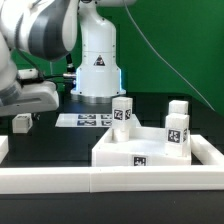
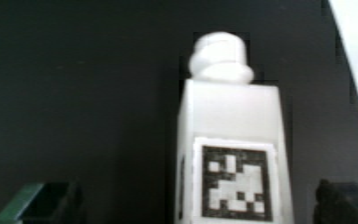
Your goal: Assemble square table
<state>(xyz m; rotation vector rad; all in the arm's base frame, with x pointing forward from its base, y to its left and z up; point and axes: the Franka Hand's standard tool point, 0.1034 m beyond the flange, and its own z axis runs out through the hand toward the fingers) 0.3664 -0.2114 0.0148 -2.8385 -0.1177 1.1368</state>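
The square table top (image 1: 118, 150) lies at the exterior view's right, with three white tagged legs standing upright on it: one at its far left corner (image 1: 122, 112), one at the right (image 1: 178, 132) and one behind that (image 1: 180, 107). A fourth leg (image 1: 22, 122) sits on the black surface at the exterior view's left, right under my gripper (image 1: 24, 108). In the wrist view this leg (image 2: 229, 120) shows its tag and screw tip. It lies between my gripper's (image 2: 190, 200) dark fingertips (image 2: 34, 200), which stand wide apart with a gap on each side of it.
The marker board (image 1: 84, 120) lies flat in front of the robot base (image 1: 98, 70). A long white rail (image 1: 100, 180) runs across the black surface, with a white block (image 1: 3, 148) at its left end.
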